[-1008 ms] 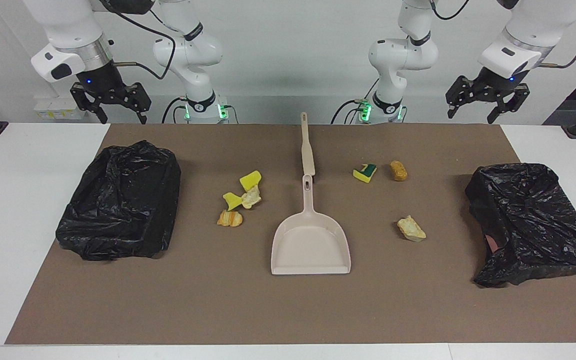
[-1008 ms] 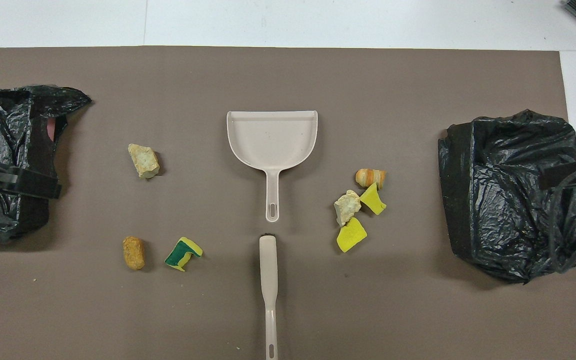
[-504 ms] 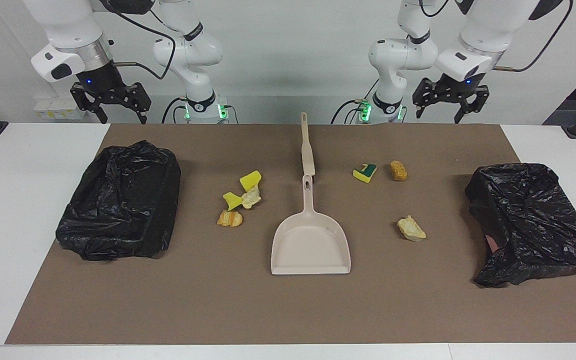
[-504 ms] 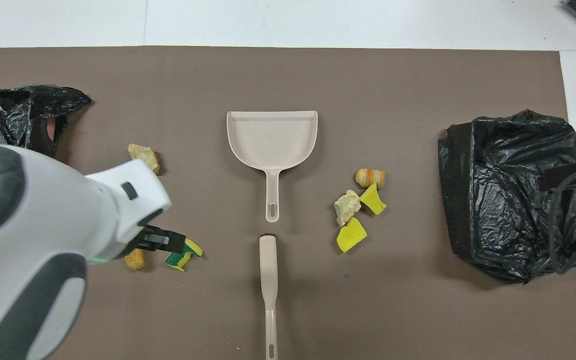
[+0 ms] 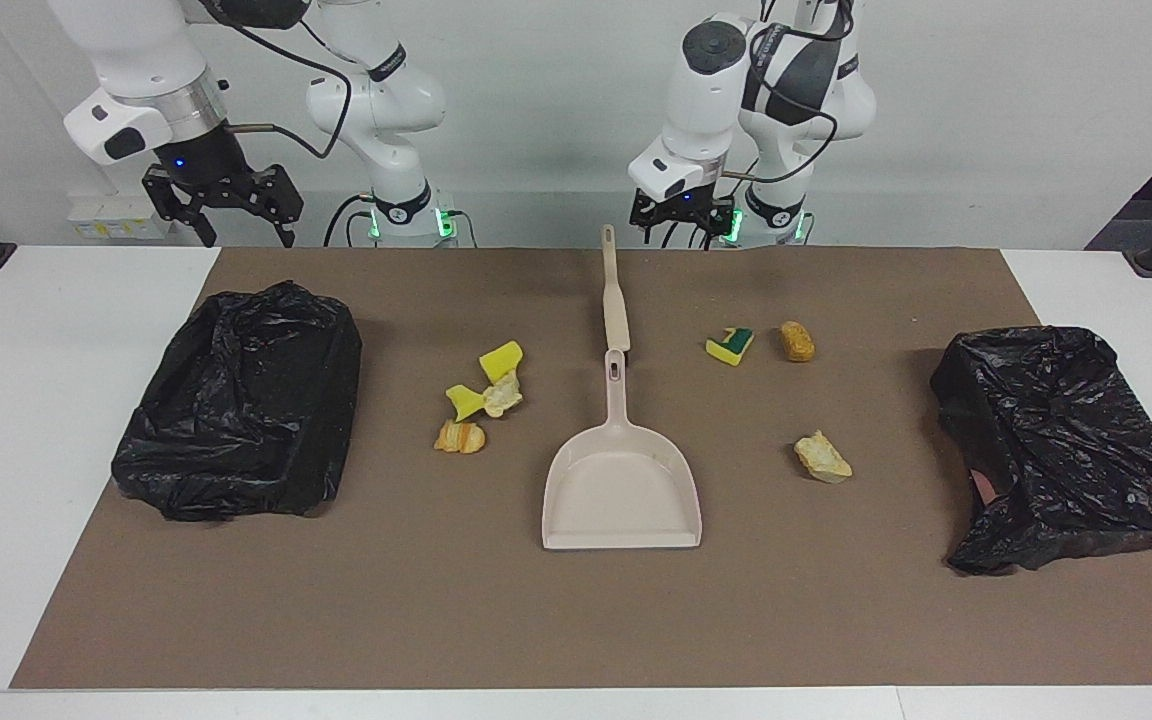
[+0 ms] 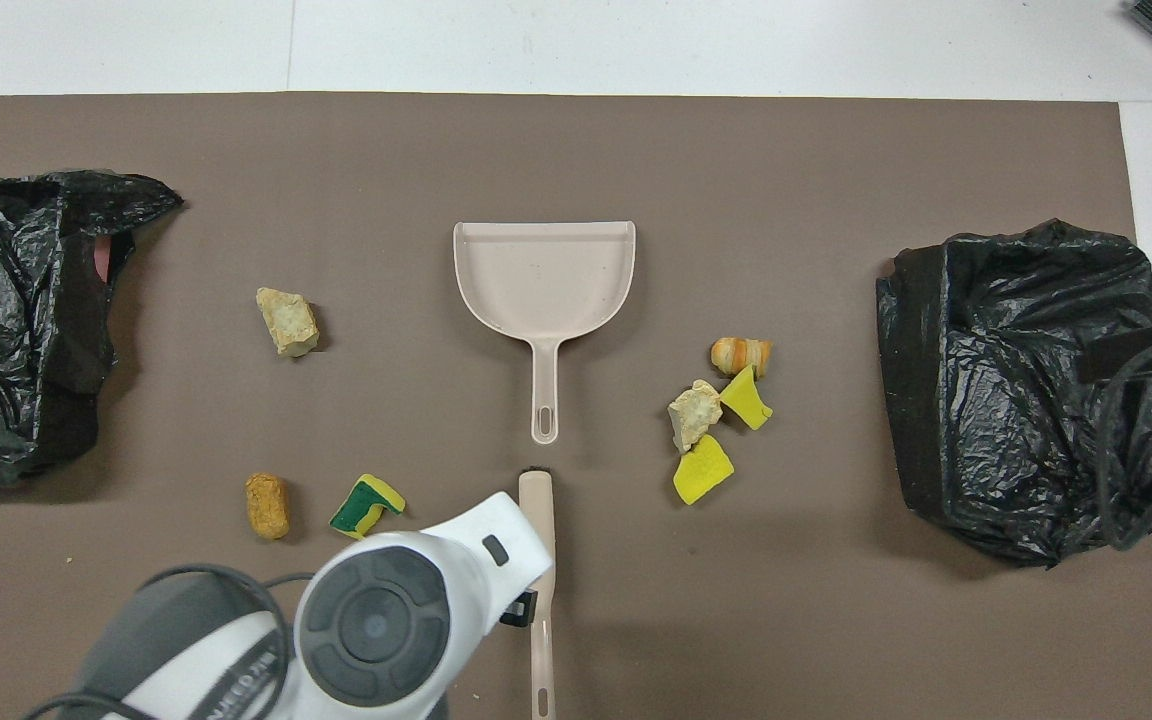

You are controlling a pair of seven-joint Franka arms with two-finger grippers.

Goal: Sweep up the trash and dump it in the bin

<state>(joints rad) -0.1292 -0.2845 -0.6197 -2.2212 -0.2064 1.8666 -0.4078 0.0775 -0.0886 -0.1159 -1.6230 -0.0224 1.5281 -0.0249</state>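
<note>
Swinging in from the bin (image 5: 1056, 440), left gripper (image 5: 684, 218), wide open, hovers over the stiff brush (image 5: 615, 300), best held mid-handle, while light, soft trash (image 6: 711, 420) lies at 4 and 8 o'clock of the dustpan (image 6: 544, 275) seen overhead, and right gripper (image 5: 221, 200) waits agape above the table edge.

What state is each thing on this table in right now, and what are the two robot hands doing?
Dustpan: flat on the mat, empty.
Brush: lying flat, in line with the dustpan's handle, not held.
Trash scraps: loose on the mat, on both sides of the dustpan, none swept.
Two black bin bags: crumpled, one at each end of the mat.
Left gripper: in the air beside the brush handle's end, holding nothing.
Right gripper: open, waiting near one bag.
</note>
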